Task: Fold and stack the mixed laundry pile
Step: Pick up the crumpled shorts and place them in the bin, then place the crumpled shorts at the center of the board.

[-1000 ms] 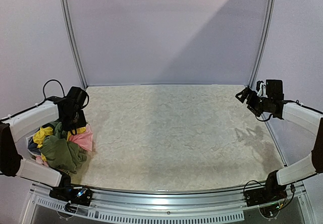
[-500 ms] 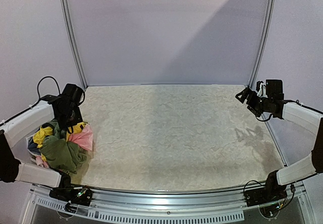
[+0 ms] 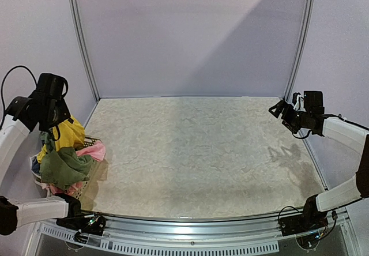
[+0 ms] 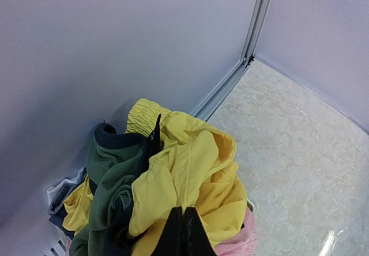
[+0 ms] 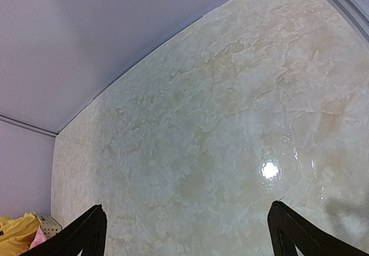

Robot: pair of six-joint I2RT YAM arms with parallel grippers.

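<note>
The mixed laundry pile point(image 3: 64, 166) sits in a pale mesh basket point(image 3: 86, 143) at the table's left edge: an olive-green top point(image 3: 60, 168), a pink piece point(image 3: 93, 151), a dark blue-grey piece point(image 4: 109, 135). My left gripper point(image 3: 56, 123) is raised above the pile and shut on the yellow shorts point(image 3: 68, 136), which hang from it. In the left wrist view its jaws point(image 4: 184, 210) pinch a fold of the yellow shorts point(image 4: 190, 169), with the green top point(image 4: 109, 181) beside. My right gripper point(image 3: 278, 108) is open and empty, held high at the right; its fingertips point(image 5: 89, 221) stand wide apart.
The pale marbled tabletop point(image 3: 202, 152) stretches between the arms. Grey walls and metal frame posts point(image 3: 81, 42) close the back and sides. A black cable loops behind the left arm point(image 3: 14, 74).
My left gripper has risen and moved left, up off the pile, lifting the yellow shorts out of the basket. The right arm has not moved.
</note>
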